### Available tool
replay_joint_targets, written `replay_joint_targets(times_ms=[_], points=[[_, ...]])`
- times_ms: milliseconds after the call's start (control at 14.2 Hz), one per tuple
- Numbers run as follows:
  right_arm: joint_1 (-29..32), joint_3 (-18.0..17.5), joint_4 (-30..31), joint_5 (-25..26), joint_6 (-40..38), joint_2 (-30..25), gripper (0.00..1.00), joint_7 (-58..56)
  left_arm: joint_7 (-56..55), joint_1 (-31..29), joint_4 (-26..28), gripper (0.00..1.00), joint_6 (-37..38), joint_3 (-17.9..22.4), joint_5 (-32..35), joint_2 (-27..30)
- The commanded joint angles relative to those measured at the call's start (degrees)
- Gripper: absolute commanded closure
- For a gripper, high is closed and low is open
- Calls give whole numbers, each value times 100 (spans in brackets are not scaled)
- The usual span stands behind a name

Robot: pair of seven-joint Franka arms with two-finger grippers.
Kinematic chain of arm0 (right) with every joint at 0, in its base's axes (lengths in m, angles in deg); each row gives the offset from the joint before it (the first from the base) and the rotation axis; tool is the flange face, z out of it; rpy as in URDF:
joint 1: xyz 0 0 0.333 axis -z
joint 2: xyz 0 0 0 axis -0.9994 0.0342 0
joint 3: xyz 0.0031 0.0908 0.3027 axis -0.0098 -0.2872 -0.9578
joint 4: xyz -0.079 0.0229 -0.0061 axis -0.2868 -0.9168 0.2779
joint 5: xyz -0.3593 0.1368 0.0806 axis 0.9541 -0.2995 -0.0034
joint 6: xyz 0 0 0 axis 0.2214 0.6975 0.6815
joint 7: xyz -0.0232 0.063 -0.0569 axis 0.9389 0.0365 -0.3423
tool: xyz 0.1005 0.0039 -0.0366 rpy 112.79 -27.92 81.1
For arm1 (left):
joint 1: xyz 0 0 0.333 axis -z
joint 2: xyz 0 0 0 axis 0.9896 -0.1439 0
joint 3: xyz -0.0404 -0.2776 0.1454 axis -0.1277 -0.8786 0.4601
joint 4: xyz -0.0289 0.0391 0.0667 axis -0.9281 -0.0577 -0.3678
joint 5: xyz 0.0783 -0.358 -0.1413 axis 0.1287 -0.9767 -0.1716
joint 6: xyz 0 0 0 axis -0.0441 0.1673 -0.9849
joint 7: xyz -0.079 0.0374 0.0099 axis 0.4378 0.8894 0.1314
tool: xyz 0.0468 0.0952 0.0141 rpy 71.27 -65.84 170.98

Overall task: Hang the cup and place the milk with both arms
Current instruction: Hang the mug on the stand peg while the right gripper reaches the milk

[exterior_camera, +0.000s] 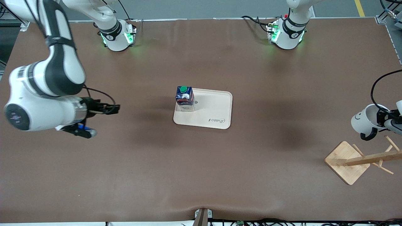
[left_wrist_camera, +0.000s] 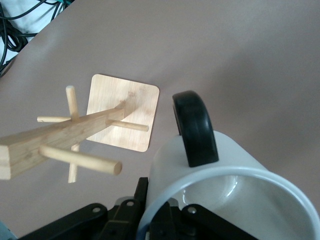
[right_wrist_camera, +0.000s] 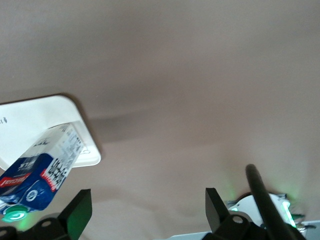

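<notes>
1. Wooden cup rack (exterior_camera: 361,160) is the thing nearest the front camera. It stands at the left arm's end of the table, with a square base and thin pegs sticking out of its post.
2. The cup (exterior_camera: 364,121) is up in the air, just above the rack. It is white with a black handle and a smiley face. It is upright, and it is not on a peg.
3. The left gripper (left_wrist_camera: 172,215) is clamped on the cup's rim, one finger inside the cup.
4. The milk (exterior_camera: 184,98) stands upright on a corner of the pale tray (exterior_camera: 216,113), in the middle of the table. Its green cap points up.
5. The right gripper (exterior_camera: 108,109) hangs over bare table toward the right arm's end, well apart from the milk. Its fingers are spread wide and hold nothing.
6. Both arm bases glow green.
</notes>
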Motion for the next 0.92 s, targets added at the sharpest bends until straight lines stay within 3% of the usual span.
replay_joint_targets(times_ms=[0,423,845], points=[[-605,42,564,-92,478,-455,0,1105,241,-215,-25,100,40,-51,108,16],[-1976,51,1180,-22,2007,-649,0,2364,241,-418,-60,100,-293,-60,29,-89],[-2610,51,1400,-13,3011,-483,0,2427,241,-488,-69,100,-847,-60,20,-203]])
